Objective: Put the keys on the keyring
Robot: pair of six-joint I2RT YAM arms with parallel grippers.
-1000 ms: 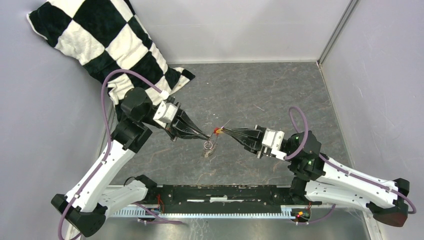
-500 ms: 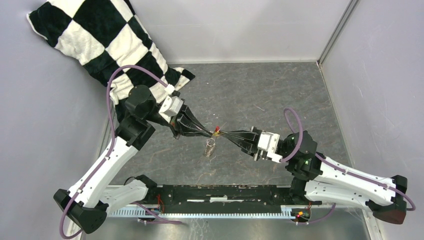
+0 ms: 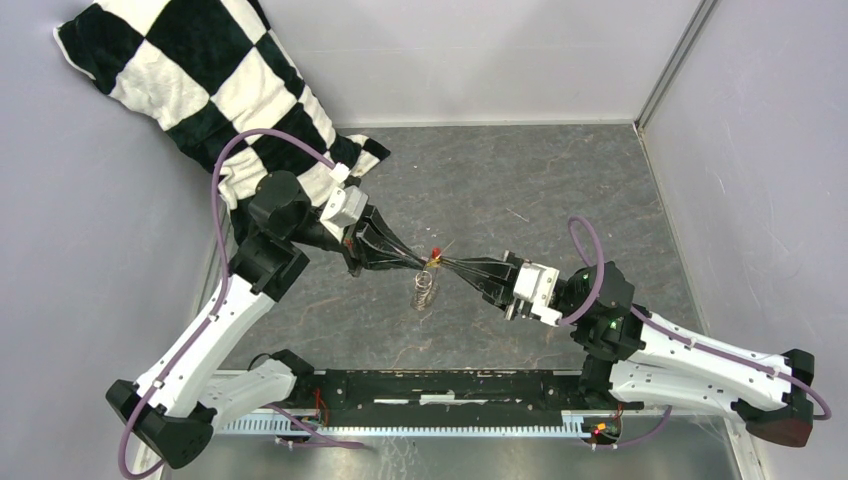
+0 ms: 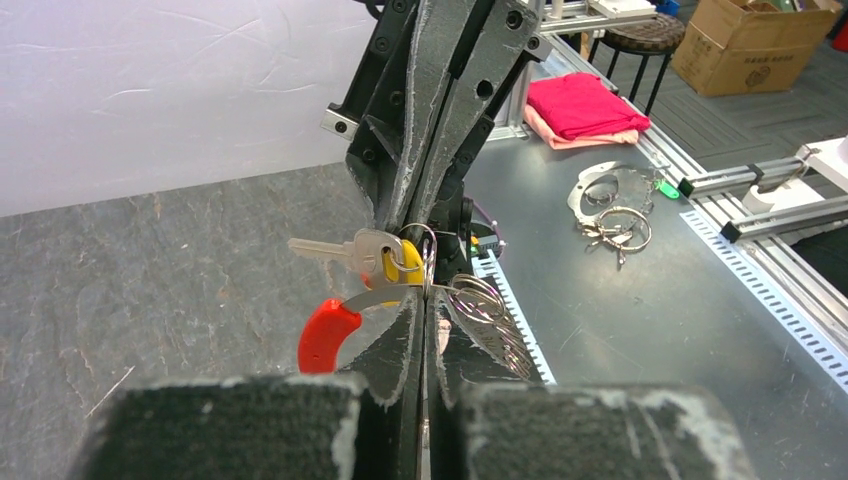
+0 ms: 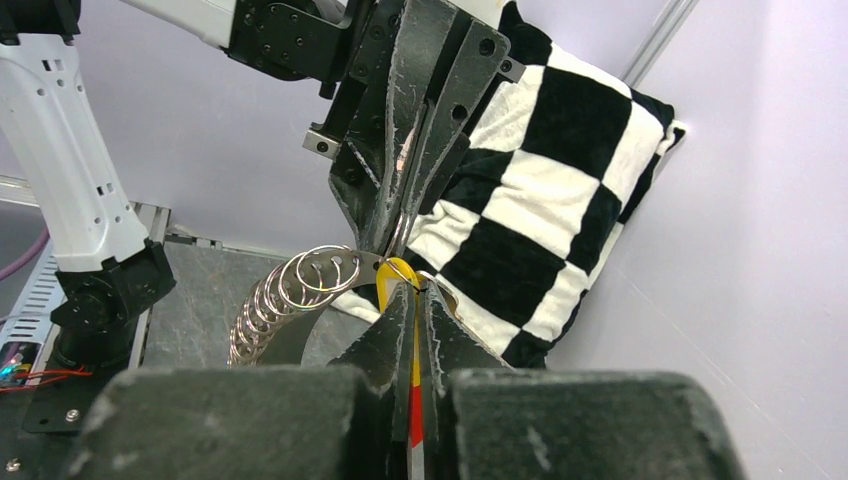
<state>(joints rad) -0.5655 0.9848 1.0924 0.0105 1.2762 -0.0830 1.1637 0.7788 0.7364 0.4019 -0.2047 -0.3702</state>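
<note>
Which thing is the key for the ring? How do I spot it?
Find the middle of the grey table, where the left gripper and right gripper meet. The key is right there; its yellow head sets it apart from the silver key and red sleeve beside it.

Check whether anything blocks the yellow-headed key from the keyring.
Nothing visible does. The yellow-headed key, in the shut right gripper, touches the thin silvery keyring with red sleeve, pinched by the shut left gripper.
</note>
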